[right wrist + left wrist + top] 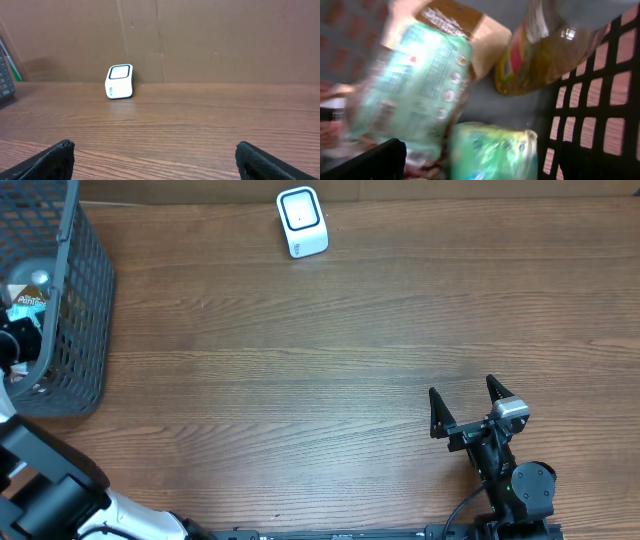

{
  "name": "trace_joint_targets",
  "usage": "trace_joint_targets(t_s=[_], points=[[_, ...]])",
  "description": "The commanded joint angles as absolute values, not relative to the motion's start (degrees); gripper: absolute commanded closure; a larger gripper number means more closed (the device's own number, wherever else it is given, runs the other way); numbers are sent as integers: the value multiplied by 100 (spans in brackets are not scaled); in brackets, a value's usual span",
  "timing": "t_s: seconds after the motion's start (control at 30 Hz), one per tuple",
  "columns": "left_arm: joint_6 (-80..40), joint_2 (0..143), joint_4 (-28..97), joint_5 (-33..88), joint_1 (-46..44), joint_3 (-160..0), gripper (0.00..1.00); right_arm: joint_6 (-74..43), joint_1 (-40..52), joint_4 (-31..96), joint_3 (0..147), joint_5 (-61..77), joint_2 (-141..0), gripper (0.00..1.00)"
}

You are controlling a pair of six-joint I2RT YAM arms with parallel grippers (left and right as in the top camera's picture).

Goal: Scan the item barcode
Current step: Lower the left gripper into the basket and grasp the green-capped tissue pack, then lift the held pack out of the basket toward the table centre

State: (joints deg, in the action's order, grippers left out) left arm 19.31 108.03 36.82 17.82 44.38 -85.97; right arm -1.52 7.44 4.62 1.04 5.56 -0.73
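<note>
A brown wooden table (300,380) runs back to a cardboard wall (200,40). The small white barcode scanner (301,222) stands at its far edge, well apart from the dark grey mesh basket (85,290) on the left. The left jaws hang spread wide inside that basket, over a blurred pale green packet (410,95) beside an amber bottle (545,50). The right jaws sit spread and empty near the front right.

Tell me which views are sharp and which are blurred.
Left wrist: heavy blur, the green packets and amber bottle in the basket smeared. Right wrist: sharp, the white scanner crisp. Overhead: sharp, evenly lit, no glare on the table.
</note>
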Motion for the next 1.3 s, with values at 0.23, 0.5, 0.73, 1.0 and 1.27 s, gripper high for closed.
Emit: trace_joint_targets(t_s=[0.23, 0.5, 0.73, 1.0, 1.27], points=[[2062, 11426, 3870, 1946, 4412, -8525, 2, -143, 738, 440, 45, 523, -16, 0], [2058, 11421, 3922, 1686, 4412, -8654, 21, -143, 738, 440, 45, 523, -16, 0], [2058, 11419, 4591, 1610, 4412, -9424, 46, -143, 738, 440, 45, 523, -16, 0], [1802, 11419, 5433, 1612, 4412, -10525, 54, -143, 738, 440, 45, 523, -16, 0], [1256, 11048, 5828, 1612, 4410, -11493, 54, -143, 738, 440, 45, 523, -16, 0]])
